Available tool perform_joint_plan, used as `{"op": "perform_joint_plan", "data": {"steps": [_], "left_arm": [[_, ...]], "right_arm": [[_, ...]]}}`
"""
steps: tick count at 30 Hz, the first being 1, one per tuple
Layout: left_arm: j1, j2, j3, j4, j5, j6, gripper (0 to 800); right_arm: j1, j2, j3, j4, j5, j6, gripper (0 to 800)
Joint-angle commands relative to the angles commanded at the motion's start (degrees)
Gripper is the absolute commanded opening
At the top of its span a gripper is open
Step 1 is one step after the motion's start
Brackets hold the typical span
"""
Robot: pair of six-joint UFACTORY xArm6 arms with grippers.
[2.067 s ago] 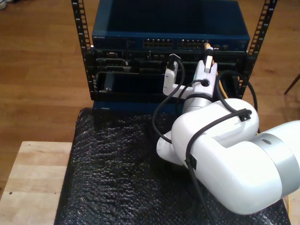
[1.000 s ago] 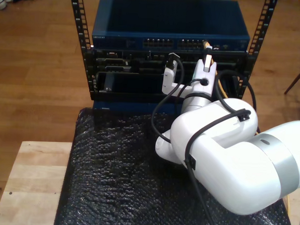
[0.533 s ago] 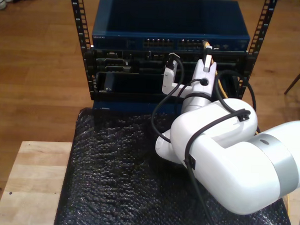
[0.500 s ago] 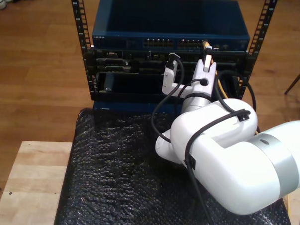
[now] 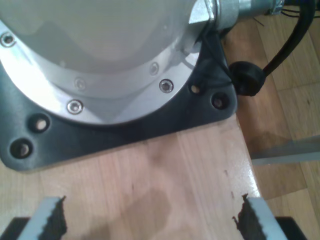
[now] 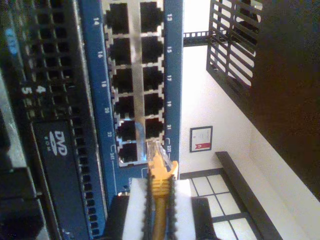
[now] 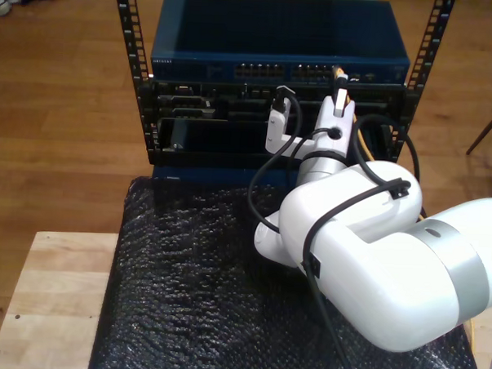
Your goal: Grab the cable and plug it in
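Nothing shifted since earlier, one thin yellow-orange cable (image 6: pixel 159 200) clamped in my second claw (image 6: pixel 159 210), plug at one blue switch (image 6: pixel 100 100), my first claw (image 5: pixel 150 220) spread apart.

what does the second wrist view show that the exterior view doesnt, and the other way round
The second wrist view alone lets you read the port numbers beside the sockets, and shows the cable's clear plug just short of the socket by 23. The exterior view alone takes in the black bubble wrap sheet, the wooden table and the white arm. Both show the blue network switch, the yellow-orange cable and my second claw shut on it.
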Motion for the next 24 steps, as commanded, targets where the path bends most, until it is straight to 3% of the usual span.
{"op": "perform_joint_plan", "data": {"steps": [24], "left_arm": [[0.0, 0.0, 0.0, 0.0, 0.0, 0.0, 800]], "right_arm": [[-0.1, 0.9, -1.3, 0.0, 0.1, 0.0, 0]]}}
